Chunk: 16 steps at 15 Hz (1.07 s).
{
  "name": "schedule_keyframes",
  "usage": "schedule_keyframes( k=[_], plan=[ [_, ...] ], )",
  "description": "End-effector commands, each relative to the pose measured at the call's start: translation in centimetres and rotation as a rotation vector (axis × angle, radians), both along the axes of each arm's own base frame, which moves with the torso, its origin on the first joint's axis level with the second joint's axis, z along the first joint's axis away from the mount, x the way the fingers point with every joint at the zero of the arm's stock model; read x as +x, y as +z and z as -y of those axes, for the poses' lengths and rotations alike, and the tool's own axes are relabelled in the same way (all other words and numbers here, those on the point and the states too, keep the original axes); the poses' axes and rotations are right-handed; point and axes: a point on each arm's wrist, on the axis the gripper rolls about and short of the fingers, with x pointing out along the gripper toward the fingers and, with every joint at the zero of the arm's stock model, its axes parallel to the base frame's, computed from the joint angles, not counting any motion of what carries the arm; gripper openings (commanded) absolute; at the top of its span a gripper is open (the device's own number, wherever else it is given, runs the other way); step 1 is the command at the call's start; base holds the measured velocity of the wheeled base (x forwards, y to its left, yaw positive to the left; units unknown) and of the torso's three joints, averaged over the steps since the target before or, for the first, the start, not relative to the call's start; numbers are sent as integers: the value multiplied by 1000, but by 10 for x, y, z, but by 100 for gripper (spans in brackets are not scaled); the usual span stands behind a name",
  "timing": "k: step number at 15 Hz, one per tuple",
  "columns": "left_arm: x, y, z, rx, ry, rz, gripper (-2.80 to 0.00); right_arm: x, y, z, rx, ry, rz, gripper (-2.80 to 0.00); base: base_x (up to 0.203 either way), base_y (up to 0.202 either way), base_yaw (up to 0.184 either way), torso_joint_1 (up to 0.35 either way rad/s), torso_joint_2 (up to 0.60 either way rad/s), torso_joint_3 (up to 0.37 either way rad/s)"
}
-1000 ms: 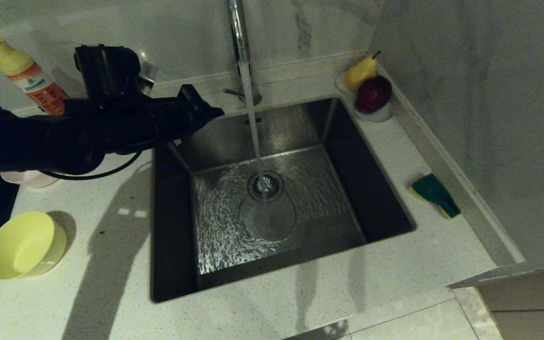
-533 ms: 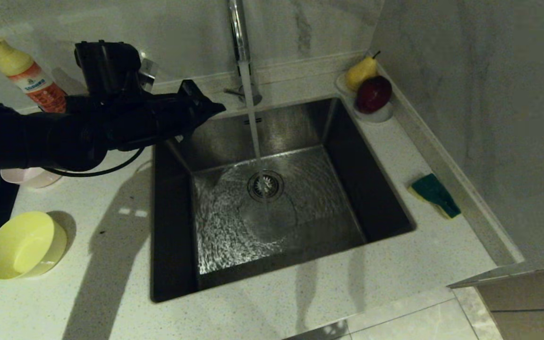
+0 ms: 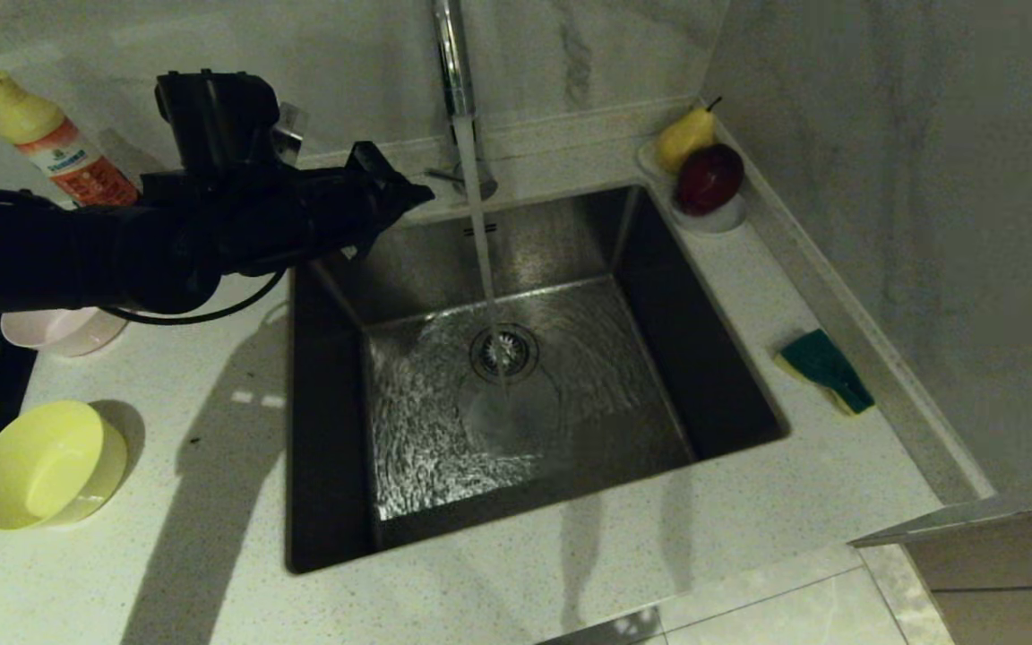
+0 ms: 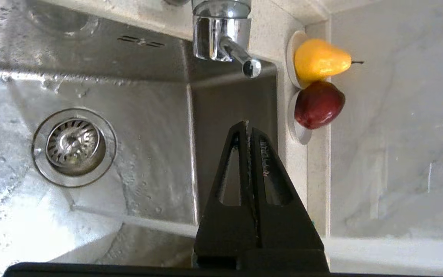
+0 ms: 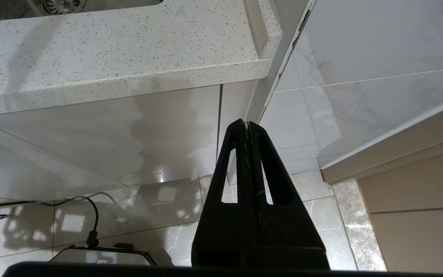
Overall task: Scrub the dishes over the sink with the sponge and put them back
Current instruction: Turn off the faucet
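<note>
Steel square sink runs with tap water; scrubbing not begun.
My left tool, closed and empty, hovers there; green-and-yellow rectangular sponge and round yellow plastic bowl sit untouched on the bench; right tool closed.

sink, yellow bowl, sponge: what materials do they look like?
Sink: brushed stainless steel, going by the grey sheen and reflections. Yellow bowl: probably plastic, smooth, uniformly coloured and opaque. Sponge: dark green scouring pad on yellow foam, judging by the matte two-tone look.
</note>
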Motion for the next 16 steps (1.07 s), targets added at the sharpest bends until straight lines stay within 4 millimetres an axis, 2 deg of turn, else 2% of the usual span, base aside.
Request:
schedule_keyframes(
  k=[1,9,16],
  plan=[
    [6,-3,2,-4,-1,-3,-280,0,0,0,-1,1,0,-280,0,0,0,0,0,0],
    [26,-3,6,-23,46,19,-280,0,0,0,-1,0,0,-280,0,0,0,0,0,0],
    [33,12,7,-40,65,70,-280,0,0,0,-1,1,0,-280,0,0,0,0,0,0]
  ],
)
